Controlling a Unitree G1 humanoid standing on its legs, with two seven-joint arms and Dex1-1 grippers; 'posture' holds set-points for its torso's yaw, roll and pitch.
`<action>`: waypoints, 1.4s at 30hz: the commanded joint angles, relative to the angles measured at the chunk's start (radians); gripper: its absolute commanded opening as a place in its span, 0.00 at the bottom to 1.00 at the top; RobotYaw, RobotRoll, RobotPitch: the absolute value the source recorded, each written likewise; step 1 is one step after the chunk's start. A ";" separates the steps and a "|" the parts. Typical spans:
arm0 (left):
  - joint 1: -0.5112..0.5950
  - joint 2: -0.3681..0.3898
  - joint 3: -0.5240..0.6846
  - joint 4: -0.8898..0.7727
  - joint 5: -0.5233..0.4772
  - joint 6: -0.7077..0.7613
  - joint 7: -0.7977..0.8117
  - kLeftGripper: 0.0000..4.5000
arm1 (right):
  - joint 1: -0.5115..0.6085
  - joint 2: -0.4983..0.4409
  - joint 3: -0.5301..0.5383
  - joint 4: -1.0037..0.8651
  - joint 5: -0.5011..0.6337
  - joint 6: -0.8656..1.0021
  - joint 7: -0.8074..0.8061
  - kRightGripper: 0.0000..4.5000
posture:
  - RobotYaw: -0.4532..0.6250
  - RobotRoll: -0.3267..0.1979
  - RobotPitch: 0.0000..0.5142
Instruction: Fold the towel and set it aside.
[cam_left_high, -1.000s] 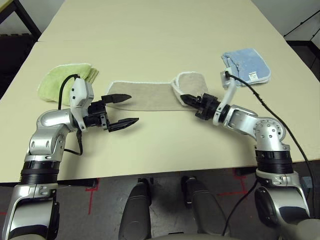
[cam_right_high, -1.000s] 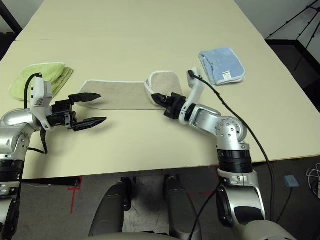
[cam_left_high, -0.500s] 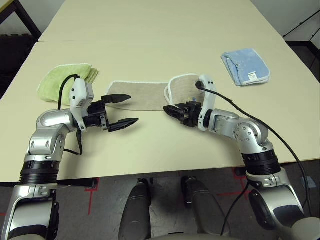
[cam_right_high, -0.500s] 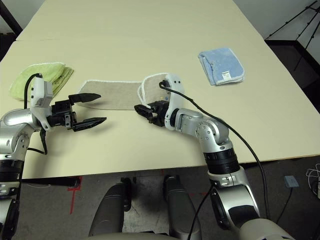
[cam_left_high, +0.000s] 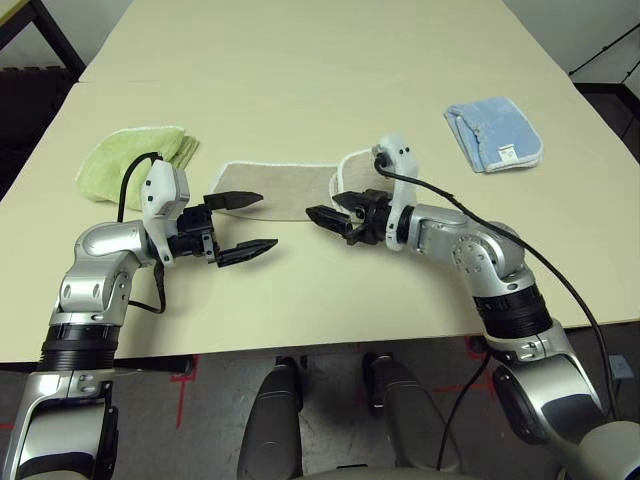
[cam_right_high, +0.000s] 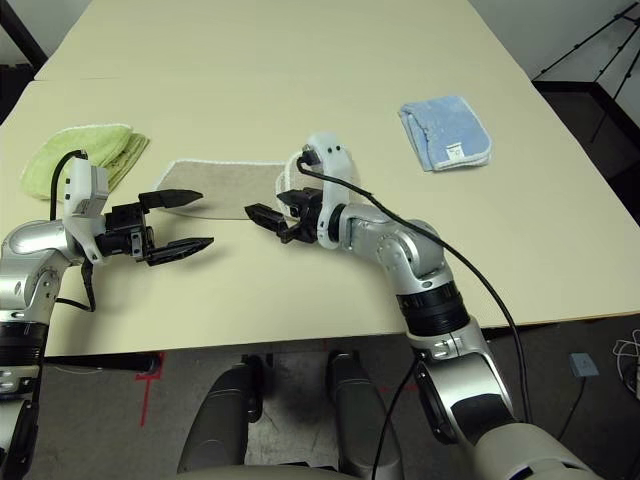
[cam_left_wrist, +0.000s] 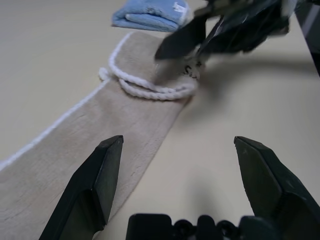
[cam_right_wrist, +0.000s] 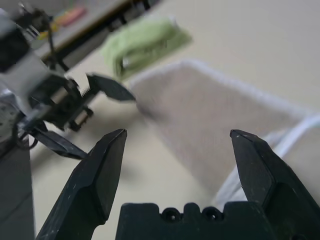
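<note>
Left wrist view: left tool (cam_left_wrist: 177, 172) wide open, empty; towel (cam_left_wrist: 100, 145) flat on worktop (cam_left_wrist: 240, 130), far end doubled over, right tool (cam_left_high: 337, 213) gaping, empty, above it. Head views add green cloth (cam_left_high: 130, 160), blue cloth (cam_left_high: 492, 132).

Around the towel (cam_left_high: 285, 190), table (cam_left_high: 320, 70) beyond lies bare; green cloth (cam_left_high: 130, 158) and blue cloth (cam_left_high: 492, 132) flank its ends.

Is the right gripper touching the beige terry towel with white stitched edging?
Apart. In the right wrist view the right gripper stands open, nothing between its fingers, with the towel lying beyond.
</note>
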 joint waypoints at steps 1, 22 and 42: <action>0.006 -0.019 0.017 -0.004 -0.006 0.040 0.061 1.00 | 0.015 -0.072 -0.012 0.113 -0.092 -0.262 0.179 1.00 | 0.41 0.62 0.36; -0.044 0.089 0.113 -0.094 -0.066 0.609 0.400 1.00 | -0.151 -0.286 -0.105 1.023 -0.276 -1.086 0.887 1.00 | 0.46 0.62 0.37; -0.169 0.062 0.326 0.003 -0.196 1.346 0.578 1.00 | -0.053 -0.233 -0.134 0.760 -0.235 -0.990 0.831 1.00 | 0.46 0.62 0.39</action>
